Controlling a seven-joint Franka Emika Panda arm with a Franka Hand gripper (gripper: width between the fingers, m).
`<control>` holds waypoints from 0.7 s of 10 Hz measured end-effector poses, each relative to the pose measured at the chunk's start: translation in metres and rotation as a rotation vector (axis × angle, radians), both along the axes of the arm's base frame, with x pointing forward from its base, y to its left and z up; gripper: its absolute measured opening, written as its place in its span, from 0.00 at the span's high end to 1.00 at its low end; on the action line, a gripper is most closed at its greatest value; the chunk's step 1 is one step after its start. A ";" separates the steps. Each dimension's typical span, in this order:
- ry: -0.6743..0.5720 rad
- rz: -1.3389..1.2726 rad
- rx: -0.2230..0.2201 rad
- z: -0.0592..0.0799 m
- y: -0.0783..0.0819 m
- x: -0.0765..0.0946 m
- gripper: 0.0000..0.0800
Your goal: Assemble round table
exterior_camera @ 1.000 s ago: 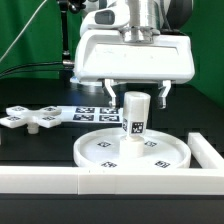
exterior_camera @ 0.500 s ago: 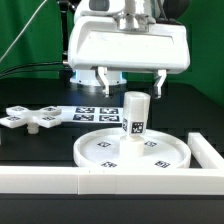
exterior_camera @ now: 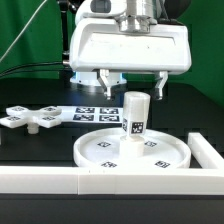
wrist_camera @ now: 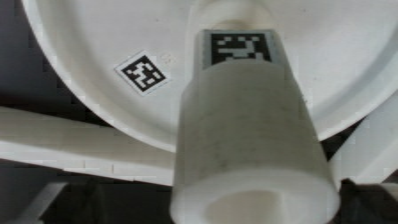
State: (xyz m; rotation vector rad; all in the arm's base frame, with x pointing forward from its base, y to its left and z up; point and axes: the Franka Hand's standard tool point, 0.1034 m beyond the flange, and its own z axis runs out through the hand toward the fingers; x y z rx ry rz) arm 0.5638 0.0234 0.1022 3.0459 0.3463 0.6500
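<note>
The round disc [exterior_camera: 132,150] lies flat on the black table near the front wall. The short thick post [exterior_camera: 136,115] stands upright on the disc's middle, with a tag on its side. My gripper [exterior_camera: 133,85] is open level with the post's top, one finger on each side, touching nothing. The cross-shaped piece [exterior_camera: 32,118] lies on the table at the exterior view's left. In the wrist view the post [wrist_camera: 249,120] fills the middle and rises from the disc [wrist_camera: 107,40]; the fingertips are barely seen.
The marker board [exterior_camera: 92,112] lies behind the disc. A long white border wall [exterior_camera: 100,180] runs along the front, and a second wall piece [exterior_camera: 205,150] stands at the exterior view's right. Green backdrop behind.
My gripper has risen along the post, from around its upper part one second ago to level with its top. It stays open. The post stands still on the disc.
</note>
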 end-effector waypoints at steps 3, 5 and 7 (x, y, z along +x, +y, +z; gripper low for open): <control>0.203 0.014 0.014 -0.007 0.006 -0.005 0.19; 0.340 0.023 0.023 -0.008 0.007 -0.005 0.19; 0.451 0.028 0.030 -0.011 0.010 -0.007 0.19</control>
